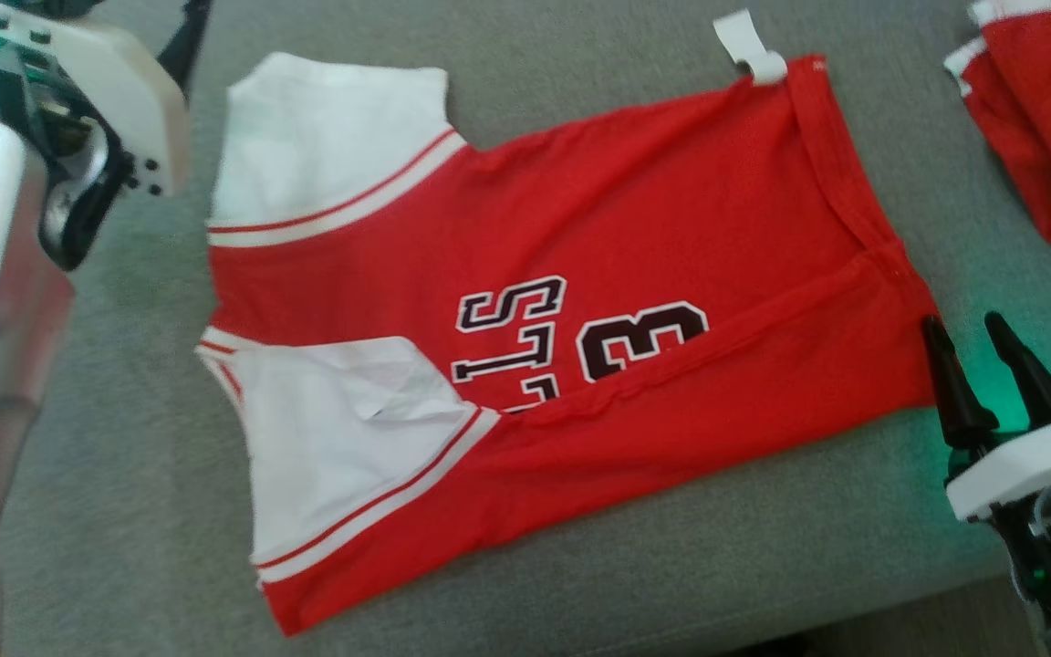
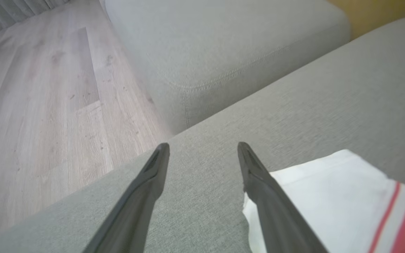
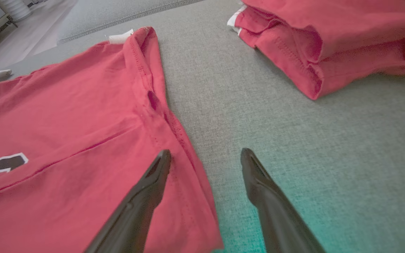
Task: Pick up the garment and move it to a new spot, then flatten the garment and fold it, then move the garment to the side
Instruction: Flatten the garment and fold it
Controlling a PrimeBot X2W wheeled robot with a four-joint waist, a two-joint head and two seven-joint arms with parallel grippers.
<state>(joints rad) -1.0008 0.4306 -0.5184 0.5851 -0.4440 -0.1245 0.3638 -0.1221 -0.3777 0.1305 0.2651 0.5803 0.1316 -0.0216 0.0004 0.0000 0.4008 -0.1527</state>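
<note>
Lying spread across the grey cushion (image 1: 763, 529): one garment (image 1: 580, 274), a red jersey with white sleeves, lettering facing up. Its near long side is lying turned over onto the body along a straight crease, so the fold is judged part done. The hem corner is sitting directly under the right gripper (image 3: 206, 154). One white sleeve is sitting just beside the left gripper (image 2: 203, 146), partly behind one finger.

Step in hand, as judged: folding. To do it well, each gripper is going to need one end of the same edge, hem corner and sleeve, pinching both layers together, lifting level and carrying across without dragging, so the crease is running straight.

Right jaws: standing wide apart, holding nothing. One finger is hanging over the hem, the other over bare cushion; contact cannot be told.

Left jaws: likewise wide apart and empty, poised over cushion at the sleeve's edge.

Further out: a pile of folded red clothing (image 1: 1045, 119) is lying well beyond the right jaws, and wooden floor (image 2: 40, 105) is showing past the left jaws.
</note>
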